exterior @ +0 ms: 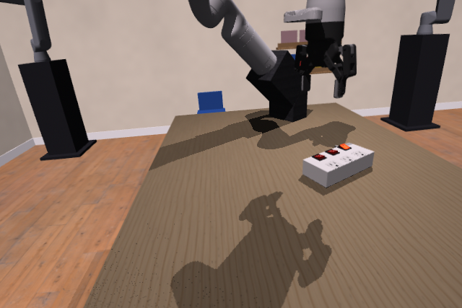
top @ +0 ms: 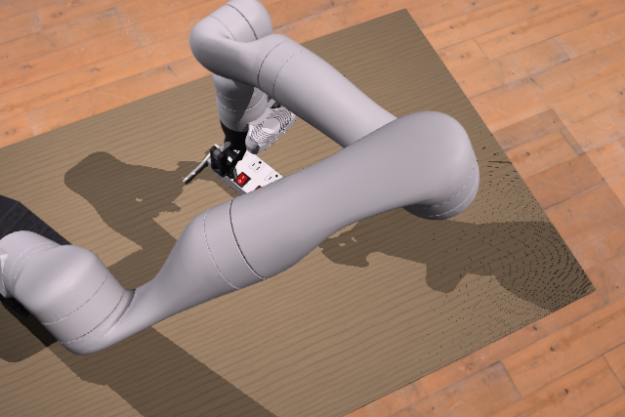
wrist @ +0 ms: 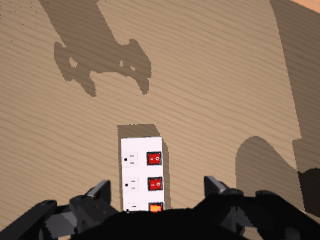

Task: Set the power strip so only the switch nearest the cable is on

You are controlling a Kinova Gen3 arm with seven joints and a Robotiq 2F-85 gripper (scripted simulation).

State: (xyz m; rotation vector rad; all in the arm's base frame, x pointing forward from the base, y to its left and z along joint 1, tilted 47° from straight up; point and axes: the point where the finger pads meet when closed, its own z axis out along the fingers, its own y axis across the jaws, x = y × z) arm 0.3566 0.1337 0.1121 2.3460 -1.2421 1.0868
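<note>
The white power strip lies flat on the table, the right way up, with three rocker switches in a row. The two nearer switches are dark red; the far one glows orange. In the wrist view the strip is straight below, with the glowing switch at the bottom edge. In the top view a grey cable stub sticks out of the strip at the end below my gripper. My gripper is open and empty, well above the strip's far end.
My arm's big links cross over the table and hide part of the strip in the top view. The black robot base stands at the table's far edge. Black pedestals and a blue chair stand off the table.
</note>
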